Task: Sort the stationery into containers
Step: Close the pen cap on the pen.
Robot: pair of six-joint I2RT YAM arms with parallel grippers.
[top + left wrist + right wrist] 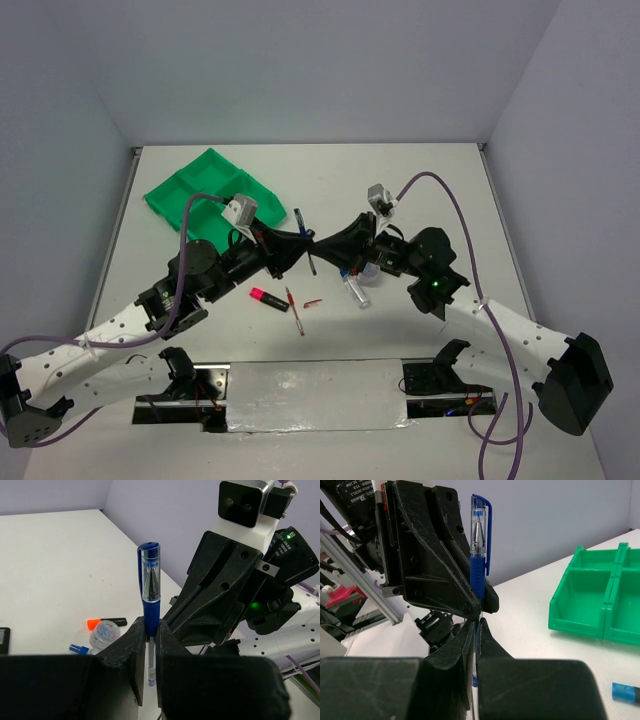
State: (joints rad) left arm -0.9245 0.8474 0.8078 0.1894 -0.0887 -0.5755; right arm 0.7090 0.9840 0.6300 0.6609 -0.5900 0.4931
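Pen status: blue pen (150, 580) stands upright in mid-air over the bench (450, 190), between the two arms and well apart from the green tray (205, 185). Left fingers (131, 650) are closed on the low end of its blue sleeve. Right fingers (457, 650) are pinched fully shut on the thin clear barrel just below. Expect it to be light, stiff, smooth plastic, with the barrel likely slippery and the sleeve less so. You do best to grip the sleeve, squarely, so the pen cannot pivot. The cap clip may snag.
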